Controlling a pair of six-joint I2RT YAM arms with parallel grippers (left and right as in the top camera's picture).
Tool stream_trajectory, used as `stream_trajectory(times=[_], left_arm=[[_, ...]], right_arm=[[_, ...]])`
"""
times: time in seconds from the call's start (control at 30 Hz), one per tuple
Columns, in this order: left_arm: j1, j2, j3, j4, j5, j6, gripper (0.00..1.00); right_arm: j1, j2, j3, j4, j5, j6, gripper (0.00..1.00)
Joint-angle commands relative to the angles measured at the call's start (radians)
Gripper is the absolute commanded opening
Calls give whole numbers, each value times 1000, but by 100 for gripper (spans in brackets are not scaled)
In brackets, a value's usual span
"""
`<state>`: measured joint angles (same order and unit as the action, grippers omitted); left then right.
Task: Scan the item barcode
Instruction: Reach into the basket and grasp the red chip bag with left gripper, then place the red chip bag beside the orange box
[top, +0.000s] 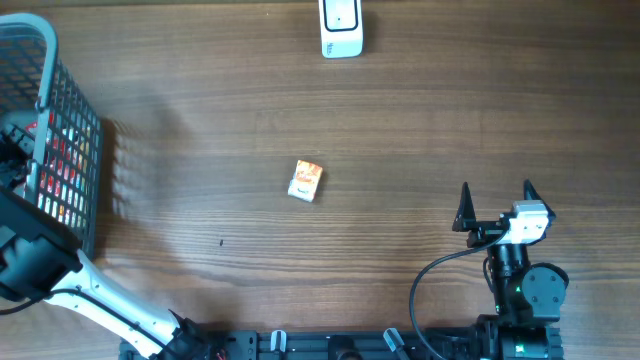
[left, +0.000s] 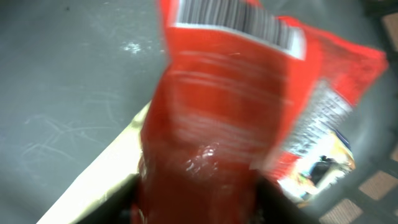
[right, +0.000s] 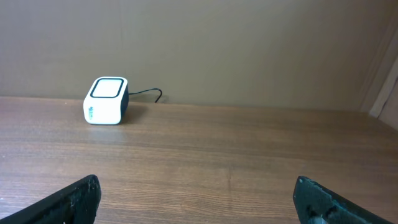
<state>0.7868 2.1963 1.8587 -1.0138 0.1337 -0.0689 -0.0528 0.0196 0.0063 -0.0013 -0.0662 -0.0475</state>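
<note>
Red packet (left: 211, 124) fills the gap between the fingers of the left gripper (left: 198, 202); clamped or not, can't tell. Right gripper (right: 196, 186) fingers gape wide apart.

Wide bare stretch of wooden table (top: 420, 120) across middle and right, small box (top: 306, 181) alone at centre, scanner (top: 341, 28) at the far edge, wire basket (top: 75, 150) walling the left, red packet (left: 211, 124) inside it
</note>
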Motion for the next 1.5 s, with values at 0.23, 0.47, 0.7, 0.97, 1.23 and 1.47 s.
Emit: stream_trajectory(times=[0.23, 0.47, 0.7, 0.97, 1.23, 1.47], left_arm=[[8, -89, 161, -148, 65, -51, 4], [8, -449, 248, -126, 240, -109, 4], [-193, -637, 246, -401, 598, -177, 4], [-771, -554, -26, -425, 343, -58, 4], [-1029, -334, -462, -63, 149, -235, 12], [-980, -285, -292, -238, 129, -230, 100]], right_arm=[[6, -6, -1, 2, 7, -5, 100], [6, -6, -1, 2, 7, -5, 99], [6, -6, -1, 2, 7, -5, 100], [6, -6, -1, 2, 7, -5, 100], [6, -6, -1, 2, 7, -5, 100], [6, -6, -1, 2, 7, -5, 100]])
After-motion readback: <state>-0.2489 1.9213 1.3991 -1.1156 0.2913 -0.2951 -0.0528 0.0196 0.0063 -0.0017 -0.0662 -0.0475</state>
